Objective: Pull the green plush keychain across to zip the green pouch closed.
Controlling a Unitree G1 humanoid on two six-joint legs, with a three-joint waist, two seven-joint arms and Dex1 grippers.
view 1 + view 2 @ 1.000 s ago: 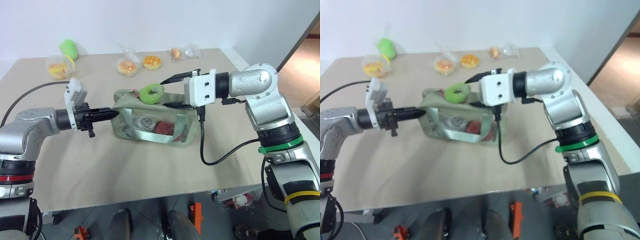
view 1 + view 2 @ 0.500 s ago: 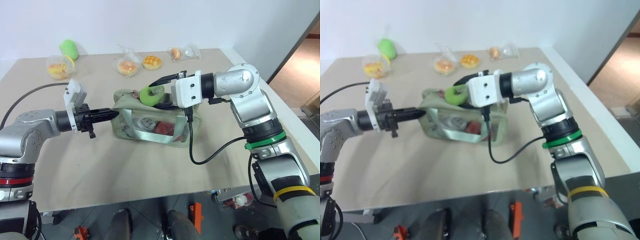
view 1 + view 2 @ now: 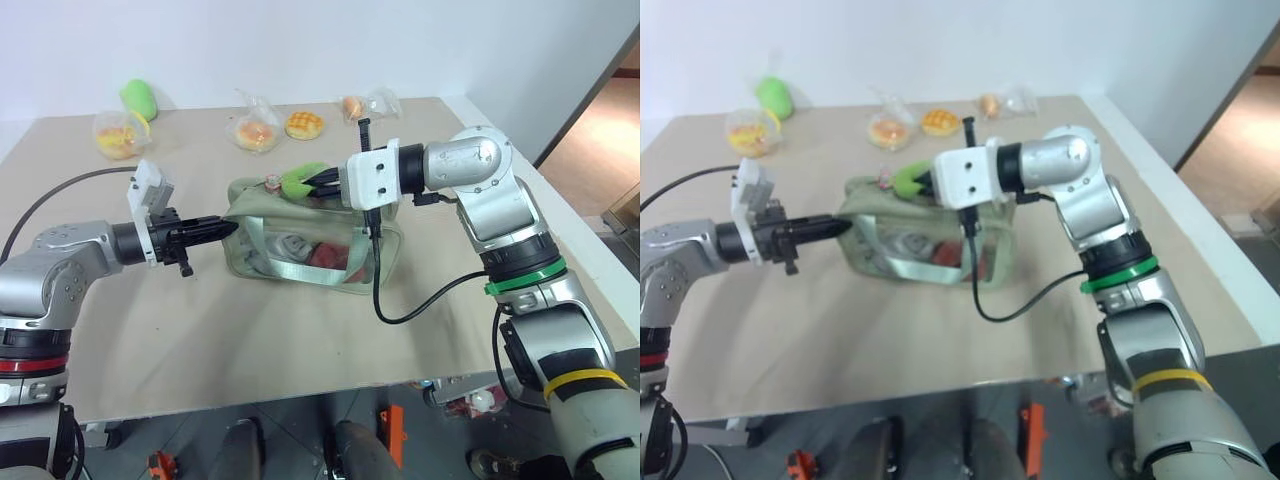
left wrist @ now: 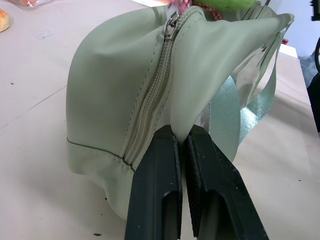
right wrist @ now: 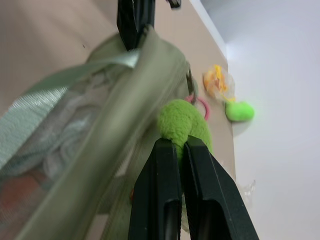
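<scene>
The green pouch [image 3: 310, 248] lies mid-table, its clear window showing small items inside. My left gripper [image 3: 222, 228] is shut on the fabric at the pouch's left end, beside the zipper's closed stretch [image 4: 150, 105]. The green plush keychain [image 3: 298, 178] sits above the pouch's top edge, near the left end. My right gripper [image 3: 316, 184] reaches in from the right and is shut on it. In the right wrist view the fuzzy keychain [image 5: 181, 125] is squeezed between the fingertips [image 5: 162, 155], with the pink ring [image 5: 202, 106] of its cord behind it.
Clear bags of buns [image 3: 120, 135] [image 3: 255, 130] [image 3: 365, 105] and a loose bun [image 3: 304, 124] line the table's far edge, beside a larger green egg-shaped plush [image 3: 138, 98]. A black cable [image 3: 385, 295] hangs from my right wrist over the pouch. The table's right edge is close.
My right gripper, open around the keychain a second ago, has shut on it, squashing the plush. The left gripper has held still on the pouch's end.
</scene>
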